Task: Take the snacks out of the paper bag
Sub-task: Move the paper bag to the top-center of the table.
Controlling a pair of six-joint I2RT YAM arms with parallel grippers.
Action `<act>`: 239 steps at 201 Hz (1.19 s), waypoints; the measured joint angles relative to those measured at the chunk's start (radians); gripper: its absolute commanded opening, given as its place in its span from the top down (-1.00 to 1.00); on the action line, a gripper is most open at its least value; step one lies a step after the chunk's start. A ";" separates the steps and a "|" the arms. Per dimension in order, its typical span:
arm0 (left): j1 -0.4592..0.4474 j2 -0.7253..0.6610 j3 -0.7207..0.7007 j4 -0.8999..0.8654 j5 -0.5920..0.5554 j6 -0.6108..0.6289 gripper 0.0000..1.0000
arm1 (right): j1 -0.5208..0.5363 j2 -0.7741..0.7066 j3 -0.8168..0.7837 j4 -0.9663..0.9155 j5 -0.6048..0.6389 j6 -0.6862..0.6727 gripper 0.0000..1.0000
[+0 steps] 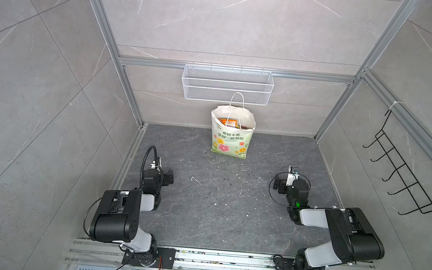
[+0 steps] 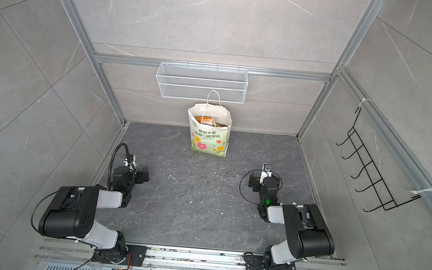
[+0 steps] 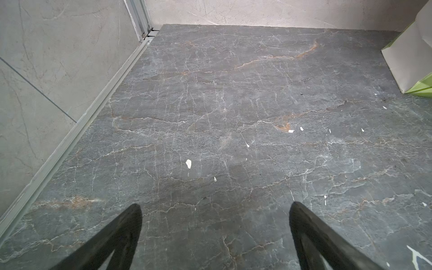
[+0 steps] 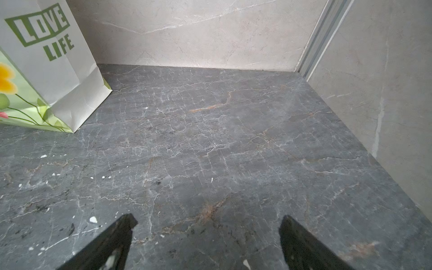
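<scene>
The paper bag point(image 1: 232, 138) point(image 2: 209, 137) stands upright and open at the back of the dark stone floor, against the rear wall. It is white, with a pale green flowered front. The snacks point(image 1: 228, 122) point(image 2: 206, 120) show inside its mouth as orange and dark packets; most of them are hidden by the bag's walls. My left gripper point(image 3: 215, 207) hovers low over bare floor, open and empty, with the bag's side point(image 3: 411, 58) far ahead. My right gripper point(image 4: 208, 218) is also open and empty, with the bag's "LOVE LIFE" side point(image 4: 58, 70) ahead of it.
A white wire-mesh basket point(image 1: 227, 84) point(image 2: 200, 82) hangs on the rear wall just above the bag's handles. A black wire hook rack point(image 1: 404, 170) is fixed to the right wall. Both arms are folded near the front rail. Small white flecks lie on the floor.
</scene>
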 measured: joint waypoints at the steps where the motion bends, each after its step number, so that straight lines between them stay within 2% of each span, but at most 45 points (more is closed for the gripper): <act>1: 0.000 0.000 0.000 0.000 0.000 0.000 -1.00 | 0.000 0.000 0.000 0.000 0.000 0.000 -0.99; 201: -0.009 -0.014 0.002 -0.020 -0.004 0.002 -0.96 | 0.003 -0.005 0.002 -0.007 -0.001 -0.001 -0.99; 208: -0.023 -0.042 0.012 -0.077 -0.021 0.008 -0.92 | 0.011 -0.024 0.011 -0.059 0.015 -0.001 -0.99; 218: -0.060 -0.106 0.037 -0.170 -0.051 0.018 -0.91 | 0.027 -0.081 0.068 -0.233 0.037 0.016 -0.99; 239: -0.146 -0.273 0.139 -0.292 -0.043 0.006 -0.89 | 0.043 -0.154 0.341 -0.586 0.059 0.092 -0.82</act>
